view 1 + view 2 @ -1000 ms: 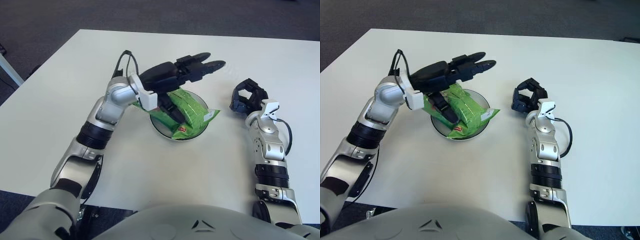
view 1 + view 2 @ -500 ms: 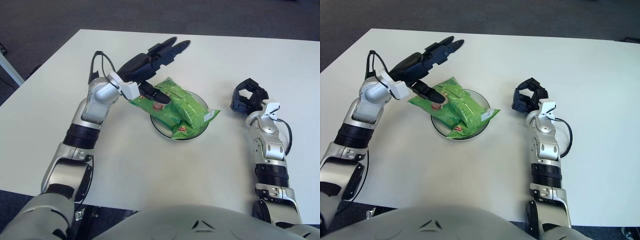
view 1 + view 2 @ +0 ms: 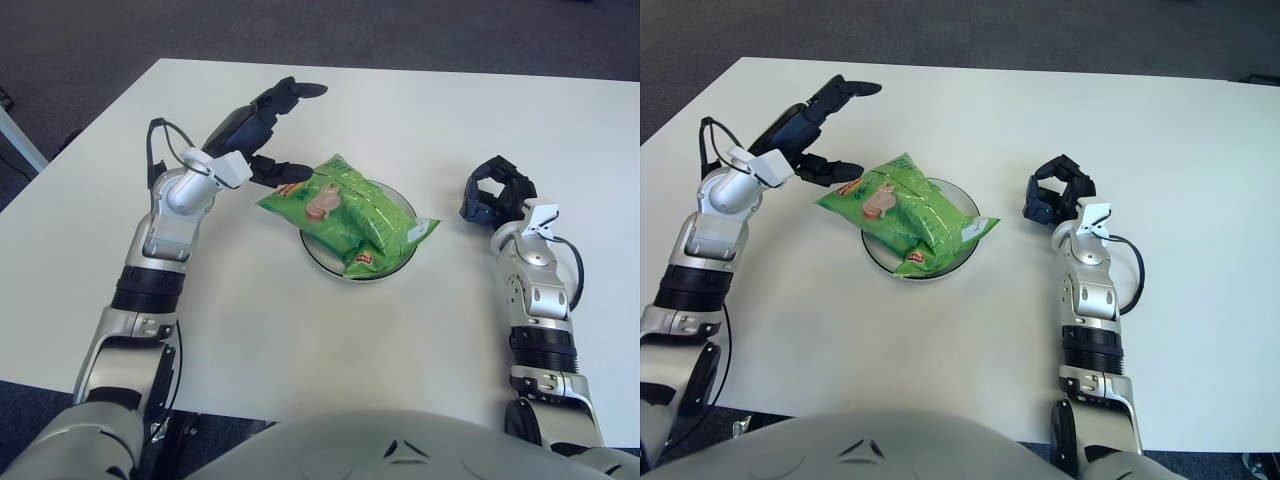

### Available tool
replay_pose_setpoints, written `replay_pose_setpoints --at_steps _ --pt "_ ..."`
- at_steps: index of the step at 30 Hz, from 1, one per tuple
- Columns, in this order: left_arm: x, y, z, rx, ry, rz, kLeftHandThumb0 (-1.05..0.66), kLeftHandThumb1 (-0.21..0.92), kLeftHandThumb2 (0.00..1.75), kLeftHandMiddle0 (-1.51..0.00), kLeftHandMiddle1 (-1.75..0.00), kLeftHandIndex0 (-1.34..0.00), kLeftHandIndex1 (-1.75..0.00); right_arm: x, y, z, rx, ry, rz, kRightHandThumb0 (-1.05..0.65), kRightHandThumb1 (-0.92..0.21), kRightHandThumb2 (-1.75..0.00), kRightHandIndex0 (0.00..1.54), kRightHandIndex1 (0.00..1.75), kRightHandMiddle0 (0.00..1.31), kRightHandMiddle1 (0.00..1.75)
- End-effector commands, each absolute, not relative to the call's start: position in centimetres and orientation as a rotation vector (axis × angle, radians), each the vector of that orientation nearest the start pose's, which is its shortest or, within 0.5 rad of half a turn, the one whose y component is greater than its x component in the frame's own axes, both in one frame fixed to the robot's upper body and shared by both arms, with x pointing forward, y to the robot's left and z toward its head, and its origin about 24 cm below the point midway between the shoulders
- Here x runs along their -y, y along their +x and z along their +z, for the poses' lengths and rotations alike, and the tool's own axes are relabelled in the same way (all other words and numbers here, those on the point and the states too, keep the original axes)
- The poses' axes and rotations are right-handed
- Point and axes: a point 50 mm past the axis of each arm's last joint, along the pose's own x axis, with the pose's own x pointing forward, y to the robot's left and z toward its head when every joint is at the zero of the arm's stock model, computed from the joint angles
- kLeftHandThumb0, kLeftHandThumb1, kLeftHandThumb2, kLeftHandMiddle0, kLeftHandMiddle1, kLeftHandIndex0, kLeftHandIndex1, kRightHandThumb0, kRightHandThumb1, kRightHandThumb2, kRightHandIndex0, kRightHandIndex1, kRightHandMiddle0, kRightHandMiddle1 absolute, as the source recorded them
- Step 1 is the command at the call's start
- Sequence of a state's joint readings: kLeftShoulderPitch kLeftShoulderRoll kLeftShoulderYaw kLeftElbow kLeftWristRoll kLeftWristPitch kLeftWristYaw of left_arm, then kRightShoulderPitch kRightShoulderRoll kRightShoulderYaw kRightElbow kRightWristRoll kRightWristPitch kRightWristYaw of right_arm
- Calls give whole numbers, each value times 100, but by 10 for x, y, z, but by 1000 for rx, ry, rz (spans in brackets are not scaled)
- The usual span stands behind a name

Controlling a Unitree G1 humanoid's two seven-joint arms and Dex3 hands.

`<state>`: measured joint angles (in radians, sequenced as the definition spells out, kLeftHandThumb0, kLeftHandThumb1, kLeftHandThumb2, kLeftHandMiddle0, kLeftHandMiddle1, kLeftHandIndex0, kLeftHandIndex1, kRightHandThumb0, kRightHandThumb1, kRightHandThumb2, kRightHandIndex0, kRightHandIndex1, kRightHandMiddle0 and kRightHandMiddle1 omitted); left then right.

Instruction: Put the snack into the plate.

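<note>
Snack bag [image 3: 345, 212], green with a printed picture on its upper face, lies across the plate [image 3: 392, 267], a shallow round dish with a dark rim. The bag is larger than the plate, so its upper left end juts out past the rim toward the left hand and its lower right corner overhangs the opposite side.

Left hand [image 3: 252, 127] is up and to the left of the bag, fingers [image 3: 300, 90] spread wide and holding nothing; one lower finger points at the bag's near end, and I cannot tell whether it touches. Right hand [image 3: 1055, 193] shows to the right of the plate, apart from it, with fingers curled in on themselves around nothing.

Between the two eyes the scene is the same, yet the right eye view shows more bare worktop [image 3: 1200, 180] beyond the right arm and puts the left shoulder off the picture's edge, while the left eye view shows the whole left arm, a pale strip at the far left edge beside the worktop, and cuts the worktop's right part short.

Worktop is white and matte, its far left corner visible. Beyond it lies dark grey carpet [image 3: 300, 30]. Grey robot torso [image 3: 330, 450] fills the bottom edge.
</note>
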<state>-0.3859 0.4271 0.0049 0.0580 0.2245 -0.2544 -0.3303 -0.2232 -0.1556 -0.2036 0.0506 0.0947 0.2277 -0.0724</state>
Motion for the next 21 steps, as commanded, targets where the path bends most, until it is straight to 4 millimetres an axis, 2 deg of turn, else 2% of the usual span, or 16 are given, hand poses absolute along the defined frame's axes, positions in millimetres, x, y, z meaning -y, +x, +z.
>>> replay_pose_setpoints --at_steps 1,7,8,9,10,12,13,16,17,21 --pt "-209 301 133 342 701 -264 -59 67 81 -32 -92 -2 -126 218 283 50 -159 -2 -230 -49 -29 -135 126 175 64 175" --pt "-228 307 96 266 614 -163 -48 61 93 -45 -119 -15 -137 217 283 50 -160 -8 -235 -49 -29 -134 124 175 63 175" --pt "-229 306 92 261 597 -149 -44 68 83 -48 -127 -20 -149 217 283 50 -161 -12 -236 -49 -30 -133 123 175 63 175" --pt "-231 306 89 255 571 -132 -42 71 78 -48 -130 -22 -153 217 283 50 -162 -16 -236 -49 -30 -133 123 175 62 175" --pt "-231 305 87 252 554 -120 -27 67 82 -50 -139 -24 -157 217 283 50 -162 -19 -236 -48 -31 -133 123 175 62 175" --pt "-232 305 83 244 495 -101 -12 60 91 -52 -151 -26 -163 216 283 50 -161 -22 -235 -48 -31 -132 122 175 62 175" --pt "-233 305 76 219 405 -84 -9 59 93 -53 -153 -27 -164 216 283 50 -160 -25 -234 -48 -31 -132 122 175 62 175" --pt "-237 305 55 131 171 -8 -4 42 118 -59 -167 -34 -169 216 283 50 -159 -36 -232 -48 -31 -132 123 175 61 175" --pt "-238 305 50 108 126 16 -3 34 128 -63 -170 -39 -169 217 283 50 -159 -39 -232 -48 -31 -132 123 175 62 175" --pt "-236 306 39 64 43 79 -2 20 144 -72 -173 -50 -167 218 284 50 -164 -47 -231 -49 -30 -133 124 175 62 175"
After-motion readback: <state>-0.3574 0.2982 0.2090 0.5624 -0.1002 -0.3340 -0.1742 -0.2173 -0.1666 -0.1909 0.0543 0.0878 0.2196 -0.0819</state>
